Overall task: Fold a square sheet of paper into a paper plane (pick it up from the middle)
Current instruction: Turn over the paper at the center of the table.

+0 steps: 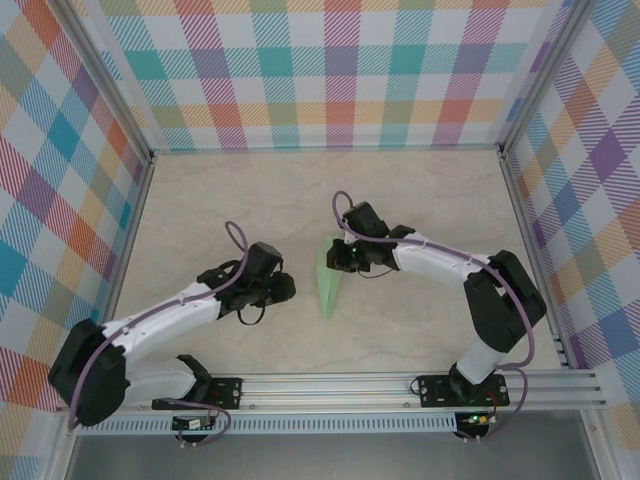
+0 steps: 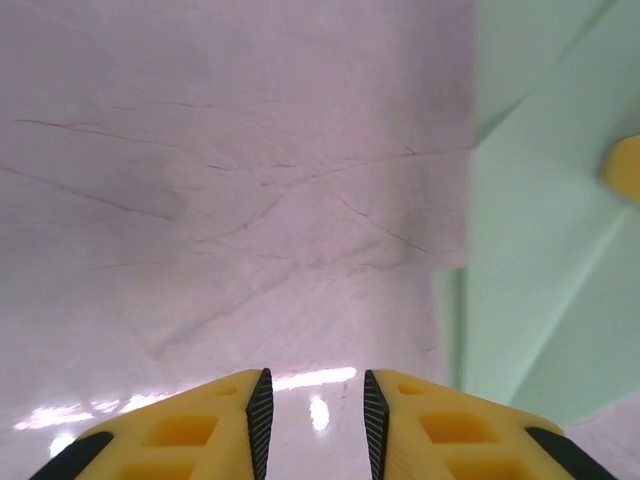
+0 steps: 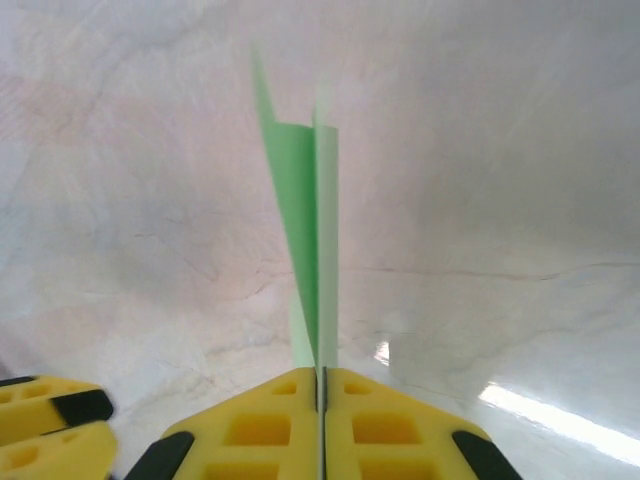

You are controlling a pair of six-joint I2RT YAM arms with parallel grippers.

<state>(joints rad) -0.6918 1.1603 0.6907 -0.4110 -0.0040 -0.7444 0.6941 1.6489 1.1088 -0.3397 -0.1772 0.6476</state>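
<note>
Because the plane (image 3: 296, 200) is light and floppy, my right tool (image 3: 322, 378) clamps its fold; my left tool (image 2: 316, 392) beside it is apart.

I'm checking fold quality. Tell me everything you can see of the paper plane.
The paper plane is thin, pale mint-green paper folded into a narrow pointed dart with crisp creases. It is held above the table, its tip pointing toward the near edge. The right gripper is shut on its wider far end, pinching upright folded layers between its fingers.
</note>
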